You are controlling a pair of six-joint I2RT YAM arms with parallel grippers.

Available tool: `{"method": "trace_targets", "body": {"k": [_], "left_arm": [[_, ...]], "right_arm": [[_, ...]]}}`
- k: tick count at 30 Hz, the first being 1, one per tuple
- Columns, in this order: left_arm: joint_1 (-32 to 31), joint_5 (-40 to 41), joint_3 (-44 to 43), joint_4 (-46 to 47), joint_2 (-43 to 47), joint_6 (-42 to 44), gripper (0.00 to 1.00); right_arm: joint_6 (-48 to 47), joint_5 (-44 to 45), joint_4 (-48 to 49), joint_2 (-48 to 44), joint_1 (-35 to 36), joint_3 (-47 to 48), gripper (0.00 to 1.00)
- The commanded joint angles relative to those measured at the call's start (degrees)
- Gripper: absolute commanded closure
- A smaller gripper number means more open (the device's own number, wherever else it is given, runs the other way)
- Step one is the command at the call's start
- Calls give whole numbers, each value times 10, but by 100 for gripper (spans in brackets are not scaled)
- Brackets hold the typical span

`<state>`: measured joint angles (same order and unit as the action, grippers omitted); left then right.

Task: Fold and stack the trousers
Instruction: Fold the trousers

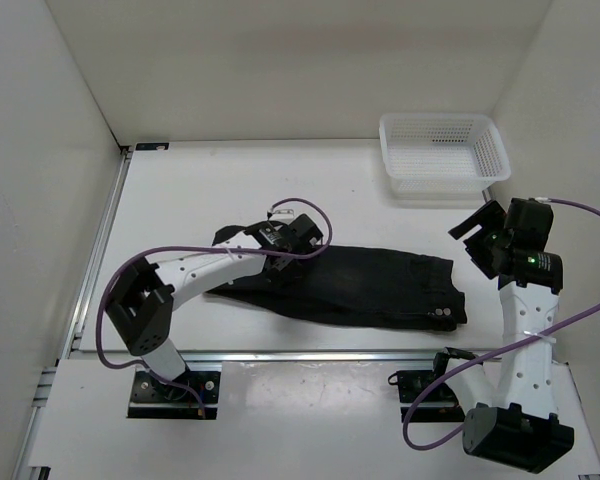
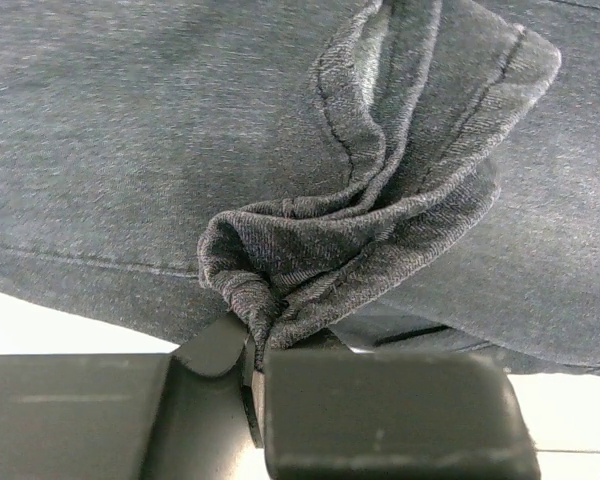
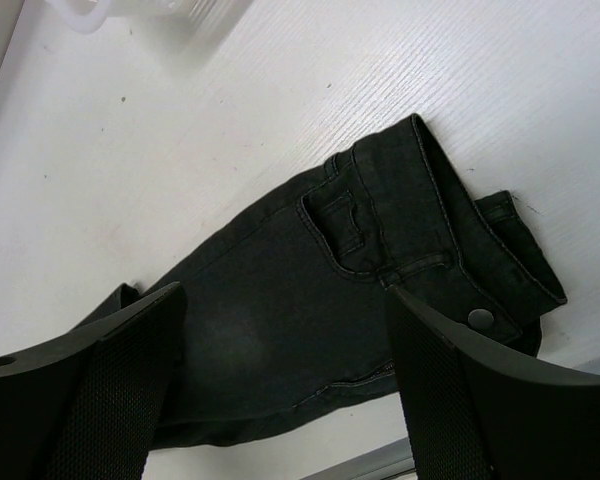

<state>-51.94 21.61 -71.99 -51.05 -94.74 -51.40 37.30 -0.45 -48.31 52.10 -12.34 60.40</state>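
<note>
ITEM 1: trousers (image 1: pixel 370 285). 1 pair, black, lying lengthwise on the table (image 1: pixel 200 190). The leg ends are at the left gripper's fingertips. The waistband (image 3: pixel 450 230) end lies below and ahead of the right gripper, with 1 button (image 3: pixel 479 318) visible. The pair looks laid out long, with no crosswise fold made yet.

ITEM 2: left gripper (image 2: pixel 252 378). The jaws are pressed together on a bunched ridge of leg-end cloth, which is pinched right at the fingertips. The rest of the leg spreads away beyond the tips. How far the pinch is above the table cannot be told.

ITEM 3: right gripper (image 1: pixel 477 242). The jaws are spread wide and hold nothing. It is raised above the table, off to the outer side of the waistband and not touching it.

ITEM 4: basket (image 1: pixel 443 182). White mesh, beyond the right gripper and well apart from the trousers.

STEP IN HAND (judged): the 1st fold, with the leg end gripped and already being brought over.

NEXT MOVE CALLS FOR (judged): laying the pinched leg end down square, then letting go. With only 1 point held, the cloth may trail or skew. The right gripper could come down to pin the waistband or take the other corner.
</note>
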Motion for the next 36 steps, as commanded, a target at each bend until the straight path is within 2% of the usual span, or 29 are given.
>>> {"method": "trace_targets", "body": {"k": [1, 5, 10, 14, 17, 18, 19, 20, 21, 22, 25, 26, 28, 30, 32, 33, 34, 35, 36], "left_arm": [[11, 29, -57, -37, 65, -6, 90], [48, 47, -140, -100, 78, 7, 90], [72, 47, -186, -122, 53, 7, 90], [55, 34, -156, -117, 41, 7, 90], [19, 15, -89, -90, 48, 1, 90], [-10, -14, -53, -77, 53, 9, 78], [-24, -31, -40, -61, 54, 23, 57], [-35, -42, -40, -53, 59, 30, 28], [-42, -47, -40, -62, 59, 38, 4], [-42, -47, -49, -70, 59, 58, 0], [-33, -7, -121, -115, 59, 95, 0], [-26, -7, -142, -122, 39, 109, 3], [-25, 10, -203, -139, 10, 145, 23], [-25, 10, -243, -160, -55, 161, 35], [-25, 10, -291, -172, -104, 171, 35], [-25, 10, -304, -179, -146, 171, 31], [-25, 25, -318, -184, -167, 171, 21], [-25, 36, -345, -204, -185, 154, 21], [-25, 45, -354, -211, -214, 143, 26]], "right_arm": [[-8, -9, 3, -7, 3, 1, 16], [-8, -9, 9, -7, 3, 1, 16], [-8, -14, 9, -7, 3, 1, 16], [-8, -19, 9, -7, 8, 1, 16], [-8, -19, 9, -7, 8, 1, 16], [-8, -19, 9, -7, 8, 1, 16], [-8, -14, 9, -7, 8, 1, 16], [-8, -14, 9, -7, 8, 1, 16], [-8, -14, 9, -1, 8, 1, 16], [-8, -9, 9, -1, 8, 1, 16], [-8, -9, 14, -1, 8, 1, 16], [-8, -9, 14, -1, 8, 1, 16], [-8, -9, 14, -1, 8, 1, 16], [-8, -9, 14, -1, 8, 1, 16], [-8, -9, 14, -6, 8, 1, 16], [-8, -9, 14, -6, 8, 1, 16], [-8, -9, 14, -6, 8, 1, 16], [-8, -14, 14, -6, 8, 1, 16], [-8, -14, 9, -11, 8, 1, 16]]}}
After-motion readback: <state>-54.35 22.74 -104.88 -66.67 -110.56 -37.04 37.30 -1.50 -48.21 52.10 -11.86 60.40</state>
